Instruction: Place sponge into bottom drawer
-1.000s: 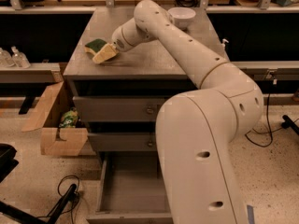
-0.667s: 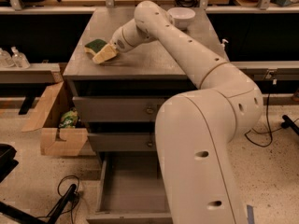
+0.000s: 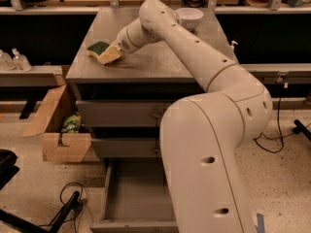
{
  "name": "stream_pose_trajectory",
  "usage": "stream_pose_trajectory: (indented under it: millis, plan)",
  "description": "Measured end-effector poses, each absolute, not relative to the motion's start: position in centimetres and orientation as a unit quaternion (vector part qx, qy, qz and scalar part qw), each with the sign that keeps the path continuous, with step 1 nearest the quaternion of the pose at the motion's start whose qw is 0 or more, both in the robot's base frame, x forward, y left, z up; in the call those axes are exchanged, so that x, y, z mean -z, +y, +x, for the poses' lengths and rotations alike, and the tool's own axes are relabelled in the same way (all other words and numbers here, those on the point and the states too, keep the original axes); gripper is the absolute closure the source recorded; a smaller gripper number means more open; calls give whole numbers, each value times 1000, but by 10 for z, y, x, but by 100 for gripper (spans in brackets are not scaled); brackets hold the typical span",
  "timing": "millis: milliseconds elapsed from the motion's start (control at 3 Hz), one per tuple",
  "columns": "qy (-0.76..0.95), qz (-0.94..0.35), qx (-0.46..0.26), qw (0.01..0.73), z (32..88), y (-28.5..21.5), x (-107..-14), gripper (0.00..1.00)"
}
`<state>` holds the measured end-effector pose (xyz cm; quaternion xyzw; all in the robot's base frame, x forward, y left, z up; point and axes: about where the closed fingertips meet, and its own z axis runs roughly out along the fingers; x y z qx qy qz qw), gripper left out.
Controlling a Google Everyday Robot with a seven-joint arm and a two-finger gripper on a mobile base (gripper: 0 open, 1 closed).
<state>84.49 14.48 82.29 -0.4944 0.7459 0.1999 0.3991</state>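
**Sponge at the gripper's tip, open drawer far below**

Nearest the camera, the bottom drawer [image 3: 138,200] stands pulled out, its grey floor bare. Above it, two closed drawers [image 3: 126,113] sit under the worktop [image 3: 160,62]. On the worktop's left part lies the sponge [image 3: 99,48], tilted so that its yellow foam shows. It touches the gripper [image 3: 115,51] on the gripper's camera-left side, its long axis roughly in line with the wrist. The gripper has closed on it. A white bowl [image 3: 190,17] sits farther back. The drawer lies below and forward of the sponge.
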Motion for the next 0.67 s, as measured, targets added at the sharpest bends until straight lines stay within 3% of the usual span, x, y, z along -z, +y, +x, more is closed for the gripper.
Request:
stream_pose_trajectory:
  millis: [667]
  plan:
    - [744,-495,-206,398,844,146,-823,100]
